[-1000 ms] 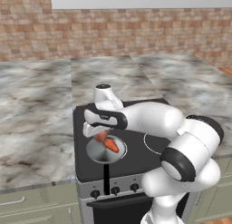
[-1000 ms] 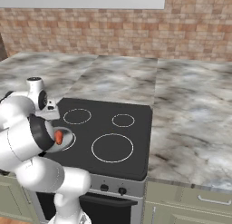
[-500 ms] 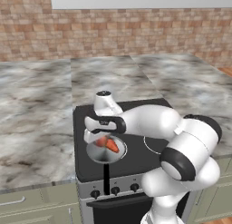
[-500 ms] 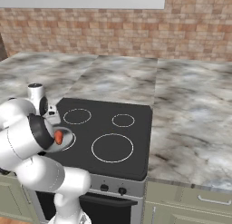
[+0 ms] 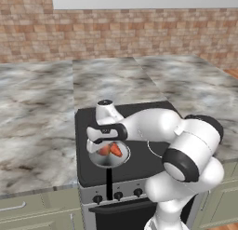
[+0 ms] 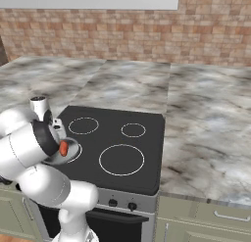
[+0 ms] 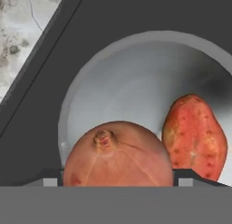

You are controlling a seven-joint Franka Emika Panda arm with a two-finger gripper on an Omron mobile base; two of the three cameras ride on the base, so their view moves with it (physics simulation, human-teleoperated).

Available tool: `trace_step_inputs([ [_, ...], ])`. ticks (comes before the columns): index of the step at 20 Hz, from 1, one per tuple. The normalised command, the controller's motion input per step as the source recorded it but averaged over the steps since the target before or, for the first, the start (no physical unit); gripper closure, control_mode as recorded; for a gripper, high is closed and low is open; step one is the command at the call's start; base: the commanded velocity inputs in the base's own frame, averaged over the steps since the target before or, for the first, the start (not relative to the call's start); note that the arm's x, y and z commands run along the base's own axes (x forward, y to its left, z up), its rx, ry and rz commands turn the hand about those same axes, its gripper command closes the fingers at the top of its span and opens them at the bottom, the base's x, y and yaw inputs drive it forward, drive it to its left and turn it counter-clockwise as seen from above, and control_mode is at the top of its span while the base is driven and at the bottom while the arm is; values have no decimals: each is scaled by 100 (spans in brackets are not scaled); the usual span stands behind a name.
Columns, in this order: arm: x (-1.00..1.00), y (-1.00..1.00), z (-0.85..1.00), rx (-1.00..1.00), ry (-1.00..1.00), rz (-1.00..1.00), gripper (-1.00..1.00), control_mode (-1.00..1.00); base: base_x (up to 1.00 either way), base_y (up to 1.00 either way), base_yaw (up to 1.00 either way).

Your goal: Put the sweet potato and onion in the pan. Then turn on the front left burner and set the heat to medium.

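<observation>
Stovetop (image 5: 139,131): round reddish-brown onion (image 7: 118,155)

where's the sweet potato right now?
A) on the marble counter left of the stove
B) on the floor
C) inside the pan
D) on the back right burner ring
C: the sweet potato lies inside the pan, beside the onion, which sits between the end effector's fingers above the pan floor.

Black glass stovetop (image 6: 142,138) set in marble counter (image 5: 37,131); pan (image 5: 109,158) on front left.
</observation>
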Motion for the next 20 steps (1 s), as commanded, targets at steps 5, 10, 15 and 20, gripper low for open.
trace_step_inputs([
  [5, 0, 1, -22, -4, 1, 2, 100, -100, 0, 0, 0],
  [10, 0, 3, -13, -3, 2, 1, 100, -100, 0, 0, 0],
  [15, 0, 4, -1, -1, 3, 0, 100, -100, 0, 0, 0],
  [20, 0, 0, 0, 0, 0, 0, -100, -100, 0, 0, 0],
])
